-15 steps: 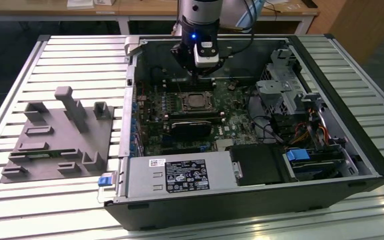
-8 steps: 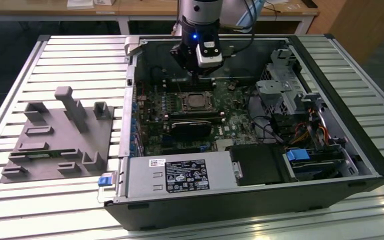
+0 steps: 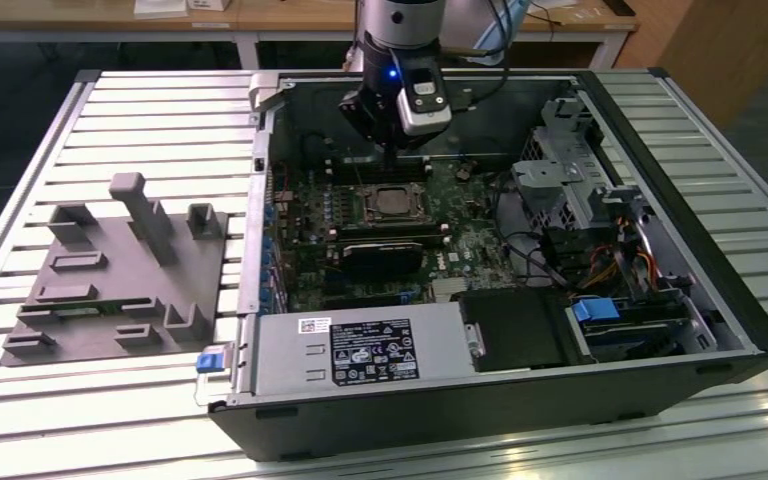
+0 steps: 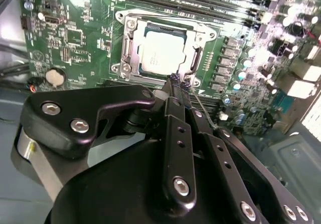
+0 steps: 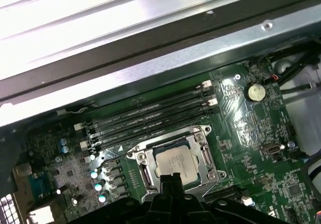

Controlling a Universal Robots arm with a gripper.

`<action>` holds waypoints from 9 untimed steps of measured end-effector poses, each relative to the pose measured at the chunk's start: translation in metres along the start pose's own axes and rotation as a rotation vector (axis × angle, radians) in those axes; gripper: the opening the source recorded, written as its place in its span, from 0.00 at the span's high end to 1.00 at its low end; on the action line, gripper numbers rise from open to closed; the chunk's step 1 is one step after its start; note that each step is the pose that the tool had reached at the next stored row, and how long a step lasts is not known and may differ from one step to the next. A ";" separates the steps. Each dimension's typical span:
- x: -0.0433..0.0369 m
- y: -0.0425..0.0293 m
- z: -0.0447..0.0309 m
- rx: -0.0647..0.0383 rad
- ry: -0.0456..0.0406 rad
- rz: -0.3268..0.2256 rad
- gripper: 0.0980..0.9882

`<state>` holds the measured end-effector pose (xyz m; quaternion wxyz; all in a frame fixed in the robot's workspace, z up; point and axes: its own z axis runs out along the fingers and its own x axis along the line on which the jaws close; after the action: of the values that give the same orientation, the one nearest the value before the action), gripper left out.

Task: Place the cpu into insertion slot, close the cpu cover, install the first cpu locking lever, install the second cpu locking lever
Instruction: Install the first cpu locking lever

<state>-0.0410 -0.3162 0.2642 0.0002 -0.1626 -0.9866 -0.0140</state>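
**One chip seated, one pincer at the socket's edge**

A single arm reaches down into the open computer case (image 3: 491, 415), which lies on a slatted metal table (image 3: 157, 110). Its gripper (image 3: 395, 150) hangs over the green board, right above the socket.

The one cpu (image 4: 159, 53) already sits flat in the insertion slot (image 4: 165, 17), dull silver top facing up. The one cpu cover (image 4: 132, 45) is folded down around it, so the chip shows through the square window. In the first wrist view the same three sit together: cpu (image 5: 175, 162), cover (image 5: 205, 156), slot (image 5: 138, 156).

In the second wrist view the gripper (image 4: 178, 81) has its two fingers drawn together with hardly a gap, tips at the socket edge farthest from the memory slots. I can't see anything clamped between them. A thin wire lever (image 4: 203, 111) runs just beside the tips, and a second wire (image 5: 150, 144) lies along the opposite edge — two that I can count.

Beyond the socket lie four long black memory slots (image 5: 150, 116), side by side. One round coin battery (image 5: 257, 91) sits on the board, well apart.

On the table at the exterior view's left stands one grey moulded fixture (image 3: 104, 290).
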 end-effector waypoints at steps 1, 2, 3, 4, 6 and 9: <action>0.0000 0.0000 0.0000 0.000 0.0003 -0.013 0.99; 0.0000 0.0000 0.0000 0.000 0.0007 -0.026 0.99; 0.0001 0.0000 0.0000 0.000 0.0010 -0.038 0.99; 0.0001 0.0000 0.0000 0.000 0.0013 -0.051 0.99; 0.0002 -0.0001 0.0001 0.000 0.0016 -0.073 0.99; 0.0012 -0.0005 0.0001 0.000 0.0016 -0.095 0.99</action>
<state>-0.0422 -0.3163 0.2641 0.0003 -0.1156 -0.9932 -0.0141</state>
